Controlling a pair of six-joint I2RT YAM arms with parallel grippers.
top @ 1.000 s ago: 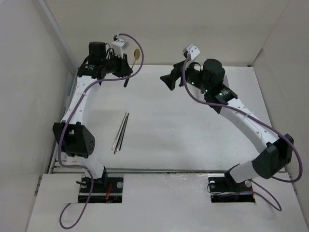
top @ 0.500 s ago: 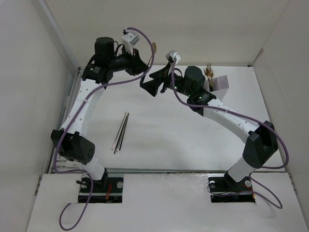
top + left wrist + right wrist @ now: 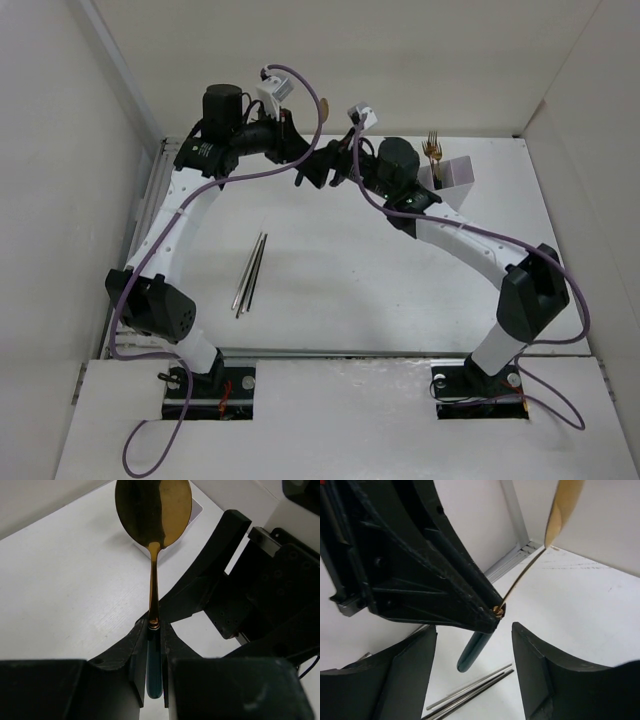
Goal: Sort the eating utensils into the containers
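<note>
Slim gold-bowled spoon (image 3: 154,575) with dark green handle: likely light, stiff, slick; held aloft, pinched at its neck by left gripper (image 3: 155,630), free handle end between right gripper's (image 3: 475,667) spread fingers, probably the best hold.

The white bench (image 3: 360,290) carries 4 thin silver-grey and dark chopsticks (image 3: 250,273) lying side by side left of centre, their far ends together and their near ends slightly apart. A small white box (image 3: 458,175) stands near the bench's far right corner, well apart from them.
</note>
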